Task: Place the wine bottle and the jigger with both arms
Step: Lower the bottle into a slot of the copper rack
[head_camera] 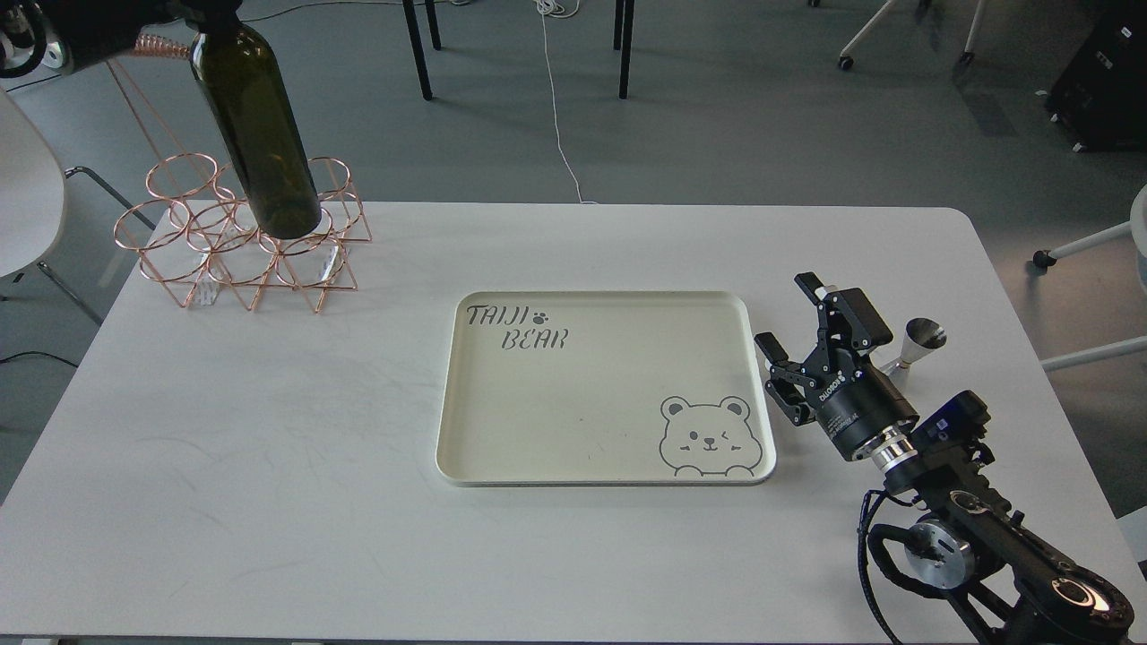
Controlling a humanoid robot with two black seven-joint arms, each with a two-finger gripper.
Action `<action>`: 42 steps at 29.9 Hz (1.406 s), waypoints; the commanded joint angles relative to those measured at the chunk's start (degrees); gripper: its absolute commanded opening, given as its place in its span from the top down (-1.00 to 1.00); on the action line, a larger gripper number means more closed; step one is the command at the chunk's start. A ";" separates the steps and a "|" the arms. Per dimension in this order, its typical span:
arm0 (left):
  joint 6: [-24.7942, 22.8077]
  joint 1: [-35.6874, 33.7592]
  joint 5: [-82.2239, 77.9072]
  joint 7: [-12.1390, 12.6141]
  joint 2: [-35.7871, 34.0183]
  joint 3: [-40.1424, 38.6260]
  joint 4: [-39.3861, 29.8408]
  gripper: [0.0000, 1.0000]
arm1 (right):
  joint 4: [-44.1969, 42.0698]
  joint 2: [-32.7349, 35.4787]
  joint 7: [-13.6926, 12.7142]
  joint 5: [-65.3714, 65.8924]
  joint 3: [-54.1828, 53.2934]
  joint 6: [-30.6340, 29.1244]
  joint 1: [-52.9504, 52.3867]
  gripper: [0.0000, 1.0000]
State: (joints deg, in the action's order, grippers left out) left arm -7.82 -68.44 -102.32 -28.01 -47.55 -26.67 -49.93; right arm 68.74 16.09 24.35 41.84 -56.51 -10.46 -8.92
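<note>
Head view: both task items are seen; the tall dark olive-green glass wine bottle [257, 134] is held aloft at top left, tilted, its base over the copper wire rack [242, 237].
Left gripper: it is partly seen at the top left, closed on the bottle's neck; the bottle touches nothing else that shows.
Right gripper [796, 333]: its two black fingers are spread apart and hold nothing; it lies between the cream rectangular tray [609, 300] and the jigger.
Jigger: the small shiny steel hourglass-shaped jigger [916, 348] stands upright on the white table [269, 448], just beside the right gripper and partly hidden behind it, off the tray.
Tray: its printed bear and lettering are uncovered.
Step in hand: the bottle appears to be carried clear of the rack, while the jigger is not yet grasped.
Doing it well: the bottle's base is best lifted free of the wire rings before any sideways travel, and brought upright before being set down.
Jigger grasp: the spread fingers are best centred on the narrow waist, since the smooth cones could slip.
</note>
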 commanded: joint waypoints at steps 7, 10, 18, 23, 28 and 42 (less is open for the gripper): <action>-0.01 -0.03 0.02 0.01 0.35 1.53 0.01 0.85 | 0.08 0.08 0.00 0.00 0.00 0.00 -0.04 -0.96; -0.01 -0.03 0.02 0.01 0.53 1.62 0.01 0.85 | 0.00 0.08 0.00 0.00 0.00 0.00 -0.04 -0.96; 0.52 0.49 0.02 0.01 0.88 1.62 0.10 0.84 | 0.08 0.00 0.00 0.00 -0.09 0.00 0.40 -0.96; 1.22 1.73 0.19 0.01 0.88 1.62 0.89 0.84 | 0.08 0.00 0.17 0.00 -0.09 0.00 0.49 -0.96; 2.45 2.87 0.19 0.01 0.97 1.62 1.41 0.84 | 0.08 -0.18 0.26 0.00 0.00 0.00 0.84 -0.96; 3.33 5.33 0.54 0.01 5.27 1.53 6.34 0.79 | 0.08 -1.06 0.26 0.09 0.00 0.00 0.84 -0.96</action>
State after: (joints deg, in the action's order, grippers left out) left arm -4.52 -63.92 -101.83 -27.98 -43.21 -25.13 -44.07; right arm 68.83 15.03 24.61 41.85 -56.54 -10.46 -8.08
